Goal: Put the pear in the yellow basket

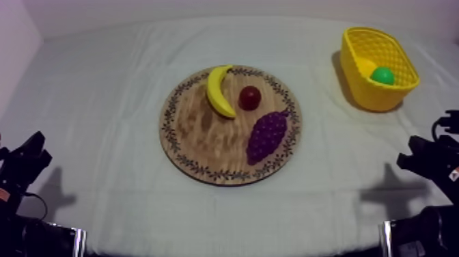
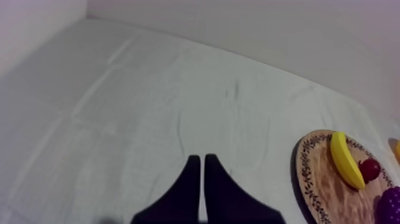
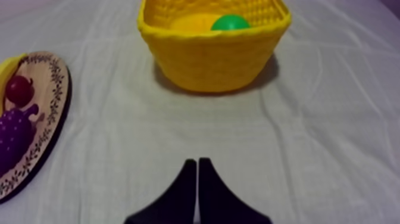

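Seemingly finished: on the wrinkled grey-white cloth (image 1: pixel 102 137), the round wooden board (image 1: pixel 205 143) with its patterned rim lies to the left of the right gripper (image 3: pixel 197 161) and bears no pear; straight ahead of that gripper, its fingers pressed together on nothing, stands the woven yellow basket (image 1: pixel 372 96); inside it sit a smooth, rounded green fruit and a yellow one, one of them by my judgement the pear (image 3: pixel 231 22); the left gripper (image 2: pixel 199 157), likewise closed and empty, has the board to its right; knobbly purple grapes (image 1: pixel 266 135), a curved glossy banana (image 1: pixel 218 92) and a small red fruit (image 1: pixel 249 98) lie on the board; both arms are best parked clear of the light basket.
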`<state>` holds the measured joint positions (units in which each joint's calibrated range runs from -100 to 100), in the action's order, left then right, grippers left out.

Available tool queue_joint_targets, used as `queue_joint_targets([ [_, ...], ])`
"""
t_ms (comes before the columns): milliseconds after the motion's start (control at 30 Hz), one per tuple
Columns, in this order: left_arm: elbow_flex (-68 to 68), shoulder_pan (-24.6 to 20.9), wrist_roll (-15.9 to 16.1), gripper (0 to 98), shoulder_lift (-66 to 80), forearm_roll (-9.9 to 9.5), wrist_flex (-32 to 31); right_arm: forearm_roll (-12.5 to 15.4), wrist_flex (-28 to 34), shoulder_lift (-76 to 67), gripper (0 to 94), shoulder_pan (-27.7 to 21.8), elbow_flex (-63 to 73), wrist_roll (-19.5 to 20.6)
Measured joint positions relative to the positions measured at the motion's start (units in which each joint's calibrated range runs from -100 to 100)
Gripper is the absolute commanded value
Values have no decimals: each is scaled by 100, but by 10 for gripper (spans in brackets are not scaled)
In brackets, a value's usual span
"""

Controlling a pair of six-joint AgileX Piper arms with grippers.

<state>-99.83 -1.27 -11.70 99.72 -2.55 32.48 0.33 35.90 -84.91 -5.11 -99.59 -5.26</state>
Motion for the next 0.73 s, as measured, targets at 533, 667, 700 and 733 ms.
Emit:
queue_joint_targets([
  [533, 0, 0, 0, 1, 0, 0, 0, 74, 53, -1052, 4, -178, -19, -470],
  [667, 0, 0, 0, 1, 0, 0, 0, 74, 110, -1068, 4, -201, -19, -530],
  [700, 0, 0, 0, 1, 0, 0, 0, 74, 110, -1068, 4, -204, -19, -531],
  [733, 0, 0, 0, 1, 0, 0, 0, 74, 110, -1071, 4, -204, -19, -535],
])
